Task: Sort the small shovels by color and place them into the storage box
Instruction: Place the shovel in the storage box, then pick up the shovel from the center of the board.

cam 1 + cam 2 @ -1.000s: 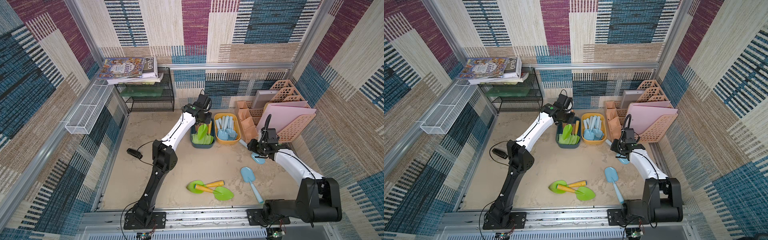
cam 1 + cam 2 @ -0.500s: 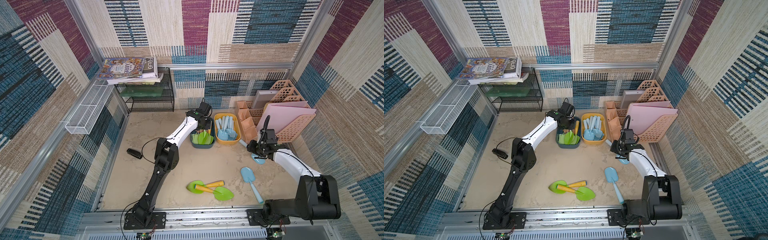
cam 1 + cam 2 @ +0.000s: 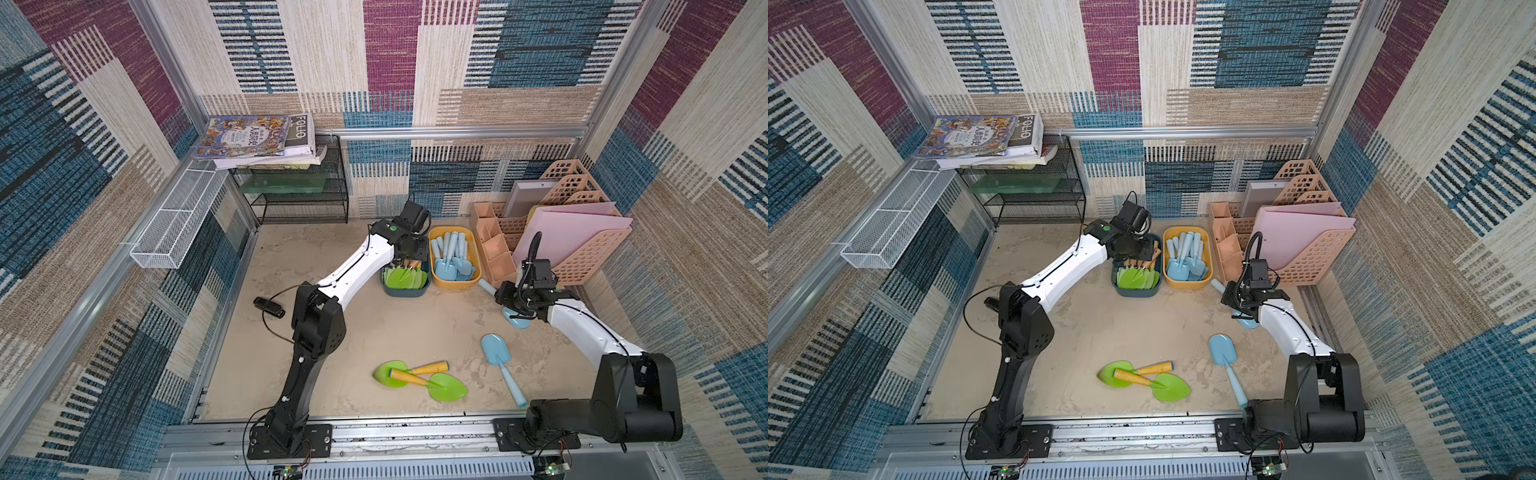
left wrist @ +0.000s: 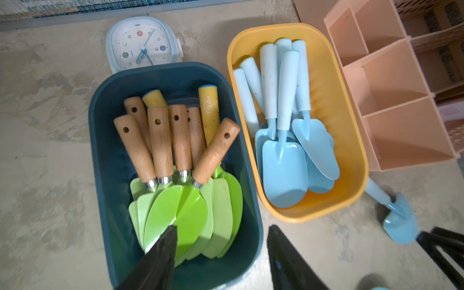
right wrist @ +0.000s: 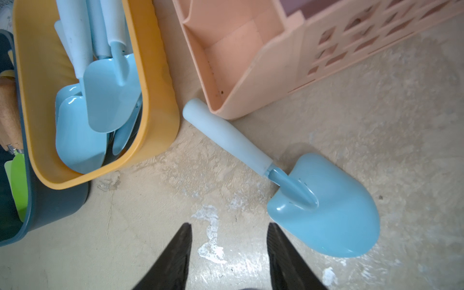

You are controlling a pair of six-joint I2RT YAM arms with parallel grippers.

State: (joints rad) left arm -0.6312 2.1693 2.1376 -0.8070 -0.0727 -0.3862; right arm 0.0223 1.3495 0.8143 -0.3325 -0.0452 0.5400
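My left gripper (image 4: 221, 241) stands open over the dark teal box (image 4: 100, 140), with nothing between its fingers. Several green shovels (image 4: 190, 208) with wood or yellow handles lie in that box. The yellow box (image 4: 349, 140) beside it holds several pale blue shovels (image 4: 285, 173). My right gripper (image 5: 228, 233) is open just above the floor, next to a pale blue shovel (image 5: 324, 208) that lies against the peach organizer. In both top views two green shovels (image 3: 446, 386) (image 3: 1169, 386) and a blue shovel (image 3: 494, 347) lie near the front.
A white clock (image 4: 143, 42) lies behind the teal box. The peach organizer (image 3: 494, 249) and pink file holder (image 3: 582, 237) stand at the back right. A black wire rack (image 3: 299, 199) with books is at the back left, and a small black device (image 3: 269, 307) lies on the floor at the left.
My left gripper has come down over the teal box and opened; the green shovel it carried now lies among the others. The right arm has hardly moved.
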